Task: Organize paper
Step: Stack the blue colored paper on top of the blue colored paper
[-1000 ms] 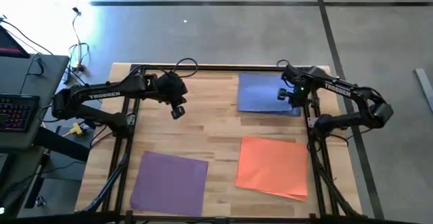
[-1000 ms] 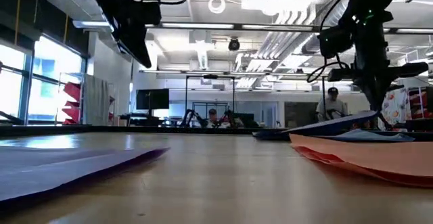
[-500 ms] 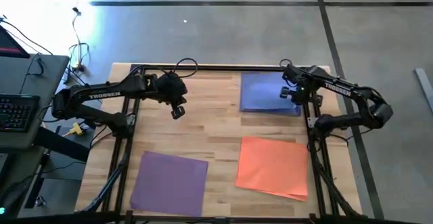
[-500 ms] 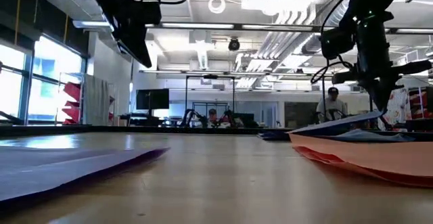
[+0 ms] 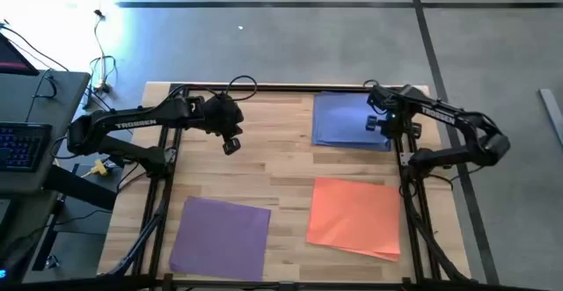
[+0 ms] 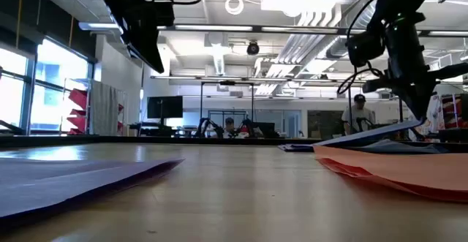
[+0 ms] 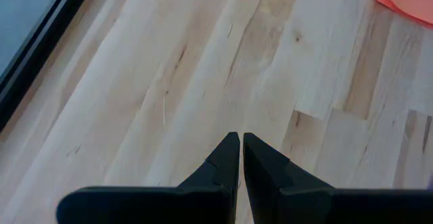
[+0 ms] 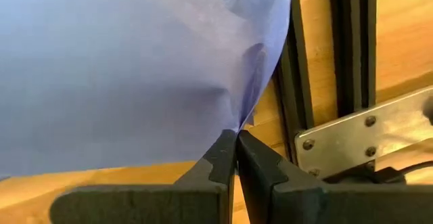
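A blue paper sheet (image 5: 348, 120) lies at the table's far right, with my right gripper (image 5: 388, 129) shut on its near right corner. In the low view that side of the blue sheet (image 6: 373, 131) is raised off the table below my right gripper (image 6: 423, 119). An orange sheet (image 5: 354, 216) lies flat at the near right and a purple sheet (image 5: 220, 236) at the near left. My left gripper (image 7: 241, 139) hangs shut above bare wood at the far left (image 5: 230, 145), holding nothing. My right gripper pinches the blue sheet's near right corner (image 8: 241, 119) between its two fingertips, coming from above and slanting down. One layer or several, I cannot tell. The corner is lifted off the table and the sheet curls up toward it; the remainder lies on the wood.
A black frame rail (image 5: 264, 87) runs along the table's far edge, and a black rail (image 8: 352, 48) with a metal bracket (image 8: 352, 139) stands just right of the held corner. A keyboard (image 5: 18, 146) sits off the table's left. Bare wood lies in the middle (image 5: 273, 163).
My right gripper has gone a little toward the table's right edge, still shut on the blue sheet's corner. The blue sheet has slid slightly rightward with it, its right side staying raised.
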Controlling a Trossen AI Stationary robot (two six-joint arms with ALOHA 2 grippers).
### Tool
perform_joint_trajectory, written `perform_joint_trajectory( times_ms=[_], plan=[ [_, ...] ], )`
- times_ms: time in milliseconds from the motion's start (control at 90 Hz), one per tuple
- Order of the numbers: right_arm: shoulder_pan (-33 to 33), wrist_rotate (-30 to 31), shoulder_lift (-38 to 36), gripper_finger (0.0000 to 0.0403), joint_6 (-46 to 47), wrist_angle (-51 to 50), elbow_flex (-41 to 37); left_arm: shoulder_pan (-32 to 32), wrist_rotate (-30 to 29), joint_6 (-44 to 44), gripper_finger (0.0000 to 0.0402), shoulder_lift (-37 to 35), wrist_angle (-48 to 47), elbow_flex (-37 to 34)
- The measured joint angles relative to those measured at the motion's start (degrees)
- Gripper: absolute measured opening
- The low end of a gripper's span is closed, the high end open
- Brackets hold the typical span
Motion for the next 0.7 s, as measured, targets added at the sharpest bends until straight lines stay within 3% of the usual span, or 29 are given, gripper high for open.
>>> perform_joint_trajectory(
  times_ms=[400, 700],
  plan=[
    [1.67, 0.91, 5.88, 0.0006, -3.33, -0.23, 0.00, 0.02, 0.00, 0.00, 0.0000, 0.00, 0.02, 0.02],
    [2.78, 1.06, 7.39, 0.0076, 1.45, -1.38, 0.00, 0.02, 0.00, -0.07, 0.0000, 0.00, 0.02, 0.02]
  ],
)
